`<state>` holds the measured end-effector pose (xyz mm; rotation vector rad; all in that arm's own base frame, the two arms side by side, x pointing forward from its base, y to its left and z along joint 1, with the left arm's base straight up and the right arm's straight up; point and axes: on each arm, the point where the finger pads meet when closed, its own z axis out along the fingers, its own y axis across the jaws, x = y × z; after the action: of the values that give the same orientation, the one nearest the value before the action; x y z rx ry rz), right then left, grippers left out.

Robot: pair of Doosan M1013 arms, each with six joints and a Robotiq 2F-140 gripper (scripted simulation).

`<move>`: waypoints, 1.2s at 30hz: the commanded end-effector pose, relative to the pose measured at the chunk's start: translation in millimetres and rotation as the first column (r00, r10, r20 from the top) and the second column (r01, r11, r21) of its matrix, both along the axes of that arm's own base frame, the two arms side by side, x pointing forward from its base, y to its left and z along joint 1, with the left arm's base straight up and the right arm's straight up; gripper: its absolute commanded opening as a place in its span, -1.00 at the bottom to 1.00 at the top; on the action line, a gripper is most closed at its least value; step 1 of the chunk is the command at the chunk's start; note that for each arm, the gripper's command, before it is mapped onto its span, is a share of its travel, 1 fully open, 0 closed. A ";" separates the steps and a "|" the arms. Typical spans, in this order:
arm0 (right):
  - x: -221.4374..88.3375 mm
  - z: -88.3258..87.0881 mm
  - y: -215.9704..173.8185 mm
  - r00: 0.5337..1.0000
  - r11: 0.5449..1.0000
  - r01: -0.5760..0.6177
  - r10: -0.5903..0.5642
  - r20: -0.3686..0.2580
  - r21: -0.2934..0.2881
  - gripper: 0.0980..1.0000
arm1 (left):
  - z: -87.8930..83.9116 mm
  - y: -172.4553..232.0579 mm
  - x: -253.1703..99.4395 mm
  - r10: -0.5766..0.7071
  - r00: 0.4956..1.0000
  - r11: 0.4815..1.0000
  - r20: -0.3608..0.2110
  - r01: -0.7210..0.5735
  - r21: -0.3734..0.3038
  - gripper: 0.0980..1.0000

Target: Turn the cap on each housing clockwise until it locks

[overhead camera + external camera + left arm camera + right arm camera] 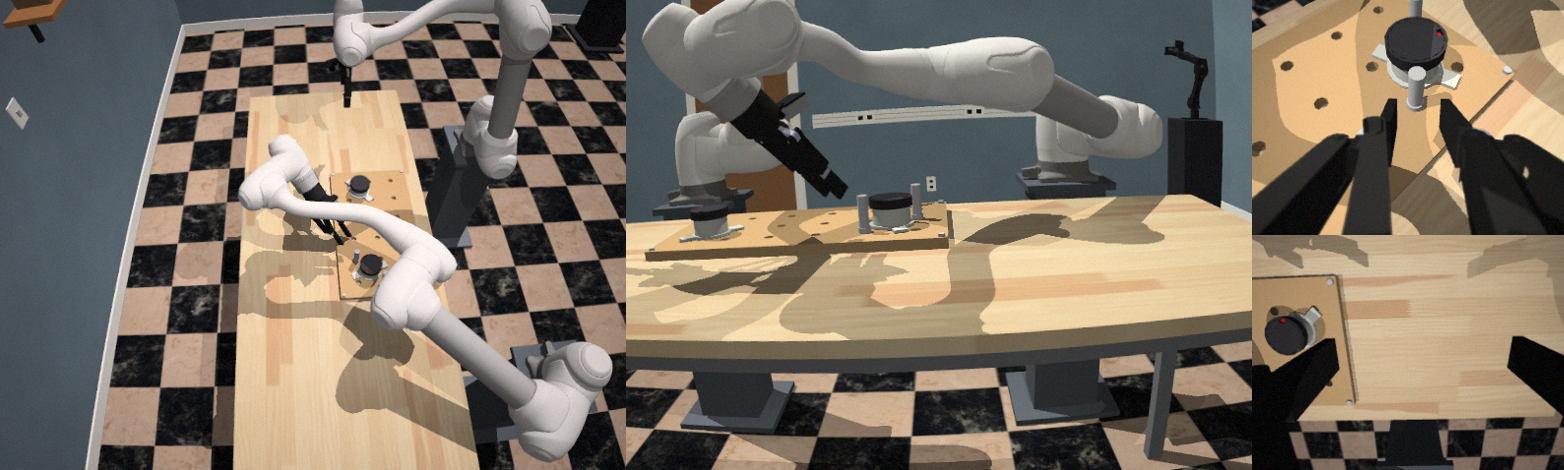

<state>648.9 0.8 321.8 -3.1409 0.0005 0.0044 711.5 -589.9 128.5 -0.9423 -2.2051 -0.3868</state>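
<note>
One housing [360, 195] [711, 227] [1311, 329] stands upright with a black cap [359, 183] [709, 212] [1286, 336] on it. The other housing [890, 217] stands upright between two grey pins [863, 214] [915, 202] [1416, 89]. Its black cap [370, 264] [890, 201] [1412, 41] has a red mark. My left gripper [344, 239] [836, 191] [1418, 113] is part open and empty, above the board and short of the near pin, touching neither pin nor cap. My right gripper [346, 104] [1423, 352] is wide open and empty, over the table's far end in the top view.
The wooden board [797, 248] [1306, 118] [1301, 289] has several dark holes and small light studs at its corners. It lies on the table [282, 404] [1081, 282]. In the top view the left arm crosses over the board and hides part of it.
</note>
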 end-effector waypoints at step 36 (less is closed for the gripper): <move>0.2 0.7 0.1 1.000 1.000 0.000 0.000 0.001 0.000 1.00 | 43.5 70.3 54.8 0.377 0.880 0.903 0.289 -0.419 0.096 -0.49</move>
<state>648.9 0.8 321.8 -3.1409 0.0005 0.0044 761.2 -528.1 165.4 -0.4180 -2.4527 -0.4966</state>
